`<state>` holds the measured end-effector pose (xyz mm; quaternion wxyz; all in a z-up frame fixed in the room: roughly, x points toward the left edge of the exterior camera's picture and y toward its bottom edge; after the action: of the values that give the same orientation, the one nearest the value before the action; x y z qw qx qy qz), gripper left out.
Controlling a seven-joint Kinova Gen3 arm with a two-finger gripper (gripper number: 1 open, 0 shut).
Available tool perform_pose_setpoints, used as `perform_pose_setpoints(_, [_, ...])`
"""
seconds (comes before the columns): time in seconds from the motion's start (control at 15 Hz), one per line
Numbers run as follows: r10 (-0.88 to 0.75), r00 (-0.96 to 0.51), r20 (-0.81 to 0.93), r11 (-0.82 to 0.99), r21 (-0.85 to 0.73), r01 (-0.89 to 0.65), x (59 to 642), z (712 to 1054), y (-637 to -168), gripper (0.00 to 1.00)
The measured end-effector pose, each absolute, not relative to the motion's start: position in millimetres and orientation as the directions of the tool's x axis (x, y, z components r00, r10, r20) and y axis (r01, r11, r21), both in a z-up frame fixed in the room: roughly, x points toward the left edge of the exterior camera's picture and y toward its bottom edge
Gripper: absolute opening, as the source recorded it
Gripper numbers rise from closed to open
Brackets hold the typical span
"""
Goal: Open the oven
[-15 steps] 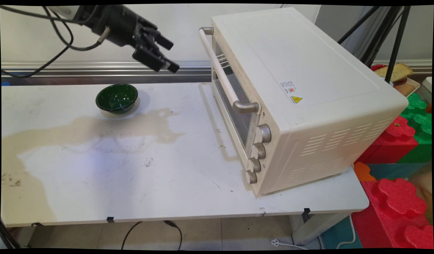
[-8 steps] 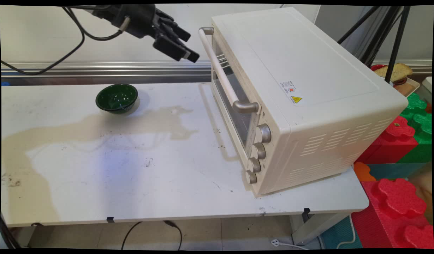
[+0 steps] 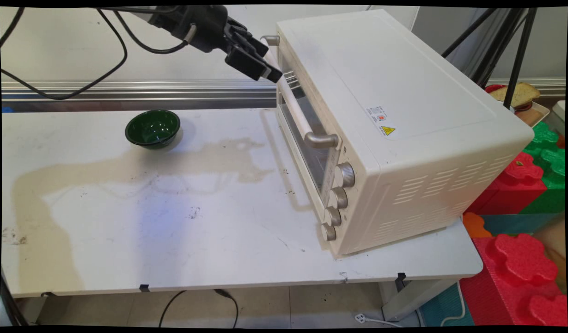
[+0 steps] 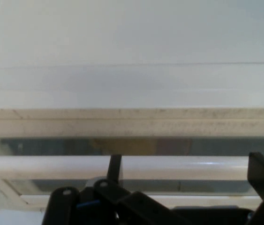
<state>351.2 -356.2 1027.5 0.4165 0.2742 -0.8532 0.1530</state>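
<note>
Gripper [image 3: 271, 68], fingers [image 4: 262, 174] spread apart and holding nothing, hangs at the far end of the handle [image 3: 295, 104] on the oven [image 3: 394, 125] at the table's [image 3: 126, 240] right, a stiff, smooth bar probably best grasped mid-length.

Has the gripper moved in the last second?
Yes. The gripper has moved right and now sits at the far end of the oven's handle.
</note>
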Motion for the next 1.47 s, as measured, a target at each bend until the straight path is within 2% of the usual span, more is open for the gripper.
perform_pose_setpoints(0.13, [-0.342,-0.499,0.796,0.803,-0.027,-0.595,347,1026,-359,1.0])
perform_pose_setpoints(0.2, [-0.343,-0.498,0.796,0.804,-0.026,-0.594,345,1026,-359,0.0])
perform_pose_setpoints(1.47, [-0.387,-0.485,0.785,0.793,0.014,-0.609,310,1000,-377,0.0])
